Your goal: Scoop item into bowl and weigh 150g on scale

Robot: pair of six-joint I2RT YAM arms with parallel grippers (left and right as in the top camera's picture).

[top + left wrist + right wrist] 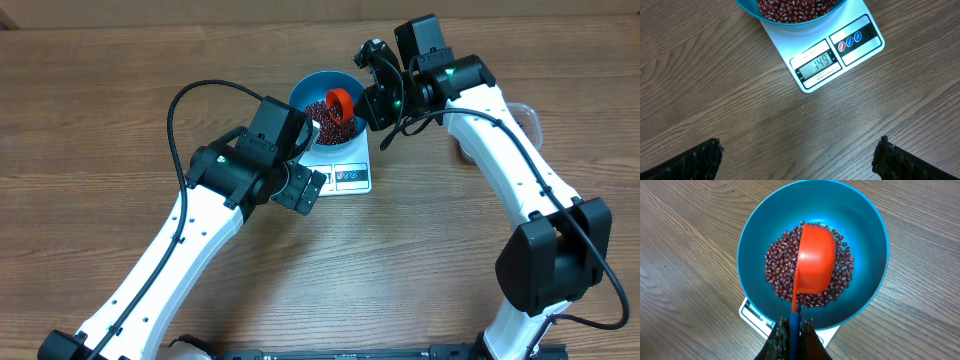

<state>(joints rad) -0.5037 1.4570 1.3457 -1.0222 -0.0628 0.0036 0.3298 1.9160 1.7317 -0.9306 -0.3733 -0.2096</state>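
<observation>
Right hand (795,325) clamped on orange scoop (815,255) handle, scoop tipped over beans (777,270) in blue bowl (755,235) ahead. Left hand (797,160) wide apart, empty; scale (837,50) ahead shows 149.

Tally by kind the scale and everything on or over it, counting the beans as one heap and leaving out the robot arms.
Scale: 1
Bowl: 1
Bean heap: 1
Scoop: 1
Total: 4
</observation>
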